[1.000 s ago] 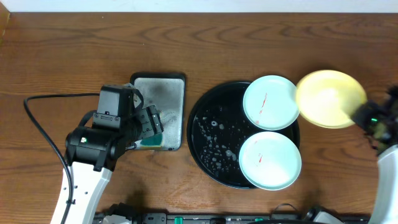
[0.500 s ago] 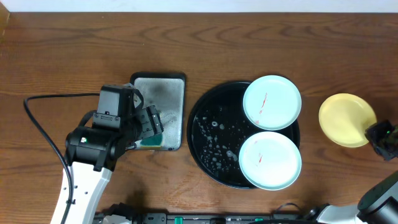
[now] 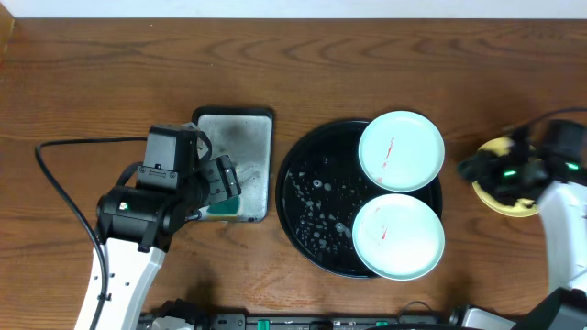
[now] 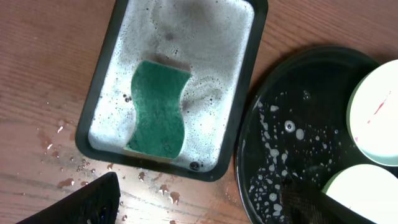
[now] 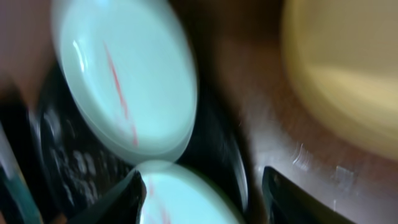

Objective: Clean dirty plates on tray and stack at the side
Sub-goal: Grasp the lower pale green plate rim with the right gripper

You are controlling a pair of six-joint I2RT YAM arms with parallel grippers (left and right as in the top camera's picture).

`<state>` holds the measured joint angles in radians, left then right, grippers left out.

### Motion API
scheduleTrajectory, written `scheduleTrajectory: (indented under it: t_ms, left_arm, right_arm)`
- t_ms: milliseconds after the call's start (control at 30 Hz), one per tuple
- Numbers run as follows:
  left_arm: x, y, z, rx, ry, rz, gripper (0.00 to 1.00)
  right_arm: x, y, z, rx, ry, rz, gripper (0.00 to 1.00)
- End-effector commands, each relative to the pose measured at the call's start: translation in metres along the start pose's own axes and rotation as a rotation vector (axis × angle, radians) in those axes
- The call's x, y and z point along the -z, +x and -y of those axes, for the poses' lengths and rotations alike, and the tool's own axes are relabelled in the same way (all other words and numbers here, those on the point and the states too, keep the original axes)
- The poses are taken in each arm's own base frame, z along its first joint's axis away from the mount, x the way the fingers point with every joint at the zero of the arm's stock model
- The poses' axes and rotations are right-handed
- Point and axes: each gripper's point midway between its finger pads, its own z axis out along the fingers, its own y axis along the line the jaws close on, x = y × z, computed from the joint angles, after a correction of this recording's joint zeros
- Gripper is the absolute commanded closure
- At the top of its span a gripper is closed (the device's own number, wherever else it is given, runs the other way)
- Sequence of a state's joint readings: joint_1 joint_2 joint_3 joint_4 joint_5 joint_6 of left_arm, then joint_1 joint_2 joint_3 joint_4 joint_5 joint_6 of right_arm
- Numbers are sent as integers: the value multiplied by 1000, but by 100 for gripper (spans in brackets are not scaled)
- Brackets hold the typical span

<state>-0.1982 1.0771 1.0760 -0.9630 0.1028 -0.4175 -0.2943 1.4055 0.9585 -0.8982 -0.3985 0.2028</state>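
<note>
Left end effector (image 4: 199, 188) spread wide, right end effector (image 5: 204, 179) parted

Probably a robotics lab bench, though only the table shows: a brown wood-grain tabletop (image 3: 110, 73) carries two white-and-black robot arms (image 3: 138, 215) and a loose black cable (image 3: 83, 141). It is set as a washing-up station, with a wet dark-rimmed silver rectangular tray (image 4: 211, 56), a green wavy sponge (image 4: 158, 109) and a round glossy black tray (image 3: 316, 206) of pale mint-blue plates (image 3: 401, 151).

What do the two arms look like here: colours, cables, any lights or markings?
Both have black joint housings and a white lower link. The left arm carries a small pale label and trails a looping black cable. The right arm shows a green light at its wrist. Left fingers look black.
</note>
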Motion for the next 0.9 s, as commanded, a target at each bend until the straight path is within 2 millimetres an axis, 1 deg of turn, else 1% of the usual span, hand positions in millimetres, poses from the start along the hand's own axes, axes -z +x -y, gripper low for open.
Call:
scheduleTrajectory:
  t_ms: [0,67,133,233,300,333,400,467,500,533,600,733,800,867]
  left_arm:
    - [5,-6,3,-4,10,18,17]
    - [5,-6,3,-4,10,19,17]
    - [5,-6,3,-4,10,18,17]
    - [5,-6,3,-4,10,18,17]
    - [5,-6,3,-4,10,18,17]
    - [5,-6,3,-4,10,18,17]
    - [5,-6,3,-4,10,18,17]
    - [5,-6,3,-4,10,18,17]
    - [5,-6,3,-4,10,19,17]
    - [5,-6,3,-4,10,18,17]
    - [5,-6,3,-4,10,18,17]
    - [5,-6,3,-4,10,18,17]
    - [5,-6,3,-4,10,18,17]
    - [5,-6,3,-4,10,18,17]
  right_arm:
    - [-7,33,18,82,236,-109,40]
    - [-9,50,21,106,308,-164,39]
    - [-9,62,25,97,372,-193,39]
    - [-13,74,36,62,450,-203,38]
    - [-19,81,45,47,479,-206,38]
    - [-25,85,47,43,468,-212,42]
    - [-36,99,42,35,409,-251,55]
    - [-44,107,37,35,359,-268,79]
    - [-47,106,33,56,335,-270,90]
    - [-48,104,29,84,313,-267,97]
    - [-47,98,16,149,251,-258,99]
    - [-35,82,-22,293,95,-221,99]
    - [-28,74,-36,349,63,-183,99]
    - [-27,69,-47,410,43,-155,99]
